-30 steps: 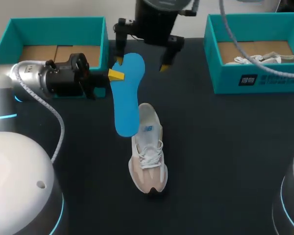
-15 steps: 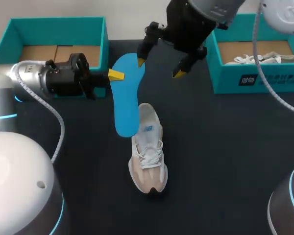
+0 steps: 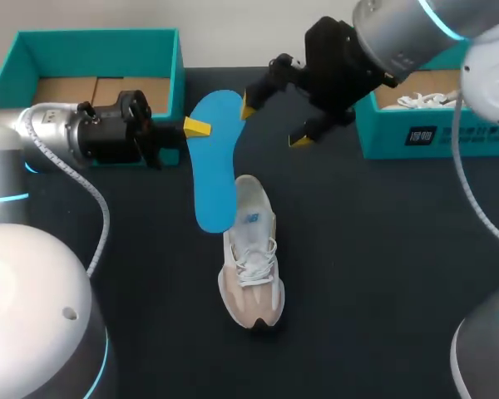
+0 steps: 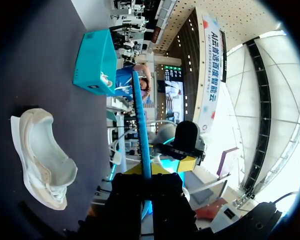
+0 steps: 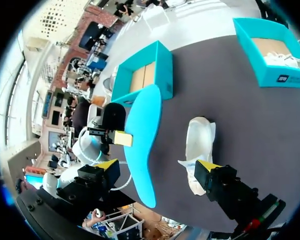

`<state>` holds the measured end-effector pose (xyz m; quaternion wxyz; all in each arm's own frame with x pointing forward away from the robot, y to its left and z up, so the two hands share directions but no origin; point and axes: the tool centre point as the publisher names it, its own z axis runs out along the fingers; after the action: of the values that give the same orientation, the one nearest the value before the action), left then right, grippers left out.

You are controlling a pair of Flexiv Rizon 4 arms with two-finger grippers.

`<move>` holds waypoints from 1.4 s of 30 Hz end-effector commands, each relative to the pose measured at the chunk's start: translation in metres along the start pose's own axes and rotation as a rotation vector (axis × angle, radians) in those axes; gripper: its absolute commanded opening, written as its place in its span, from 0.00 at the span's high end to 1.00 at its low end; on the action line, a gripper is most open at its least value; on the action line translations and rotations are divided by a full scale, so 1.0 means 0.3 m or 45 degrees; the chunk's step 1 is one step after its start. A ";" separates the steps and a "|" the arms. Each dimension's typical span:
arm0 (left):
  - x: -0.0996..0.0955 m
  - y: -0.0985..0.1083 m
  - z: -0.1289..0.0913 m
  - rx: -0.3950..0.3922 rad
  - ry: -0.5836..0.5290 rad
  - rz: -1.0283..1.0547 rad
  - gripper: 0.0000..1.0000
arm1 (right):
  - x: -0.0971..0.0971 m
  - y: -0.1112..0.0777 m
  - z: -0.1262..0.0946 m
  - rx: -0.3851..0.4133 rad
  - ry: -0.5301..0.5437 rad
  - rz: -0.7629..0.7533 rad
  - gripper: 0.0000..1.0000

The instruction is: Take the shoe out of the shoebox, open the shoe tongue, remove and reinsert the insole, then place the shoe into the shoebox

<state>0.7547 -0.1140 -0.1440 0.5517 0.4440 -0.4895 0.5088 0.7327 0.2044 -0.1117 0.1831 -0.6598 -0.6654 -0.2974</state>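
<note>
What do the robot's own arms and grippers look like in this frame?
The left arm and right arm are rounded silver-grey links with glowing cyan rings and a grey cable running alongside. The left gripper and right gripper are black and blocky, with yellow-tipped fingers.

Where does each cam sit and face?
Head view: above and behind, looking down on the dark table; both arms show, left end effector gripping the blue foam insole.
Left wrist view: left wrist, looking out along that end effector at the edge-on insole.
Right wrist view: right wrist, facing the table; open right end effector shows.
Shared: all see insole and beige sneaker.
</note>
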 end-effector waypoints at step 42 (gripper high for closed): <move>0.003 0.002 0.000 0.000 -0.005 0.000 1.00 | -0.090 0.002 0.065 0.017 0.871 0.003 0.00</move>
<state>0.7548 -0.1141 -0.1441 0.5518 0.4439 -0.4895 0.5089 0.7375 0.1922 -0.1454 0.4022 -0.5187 -0.5655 -0.4994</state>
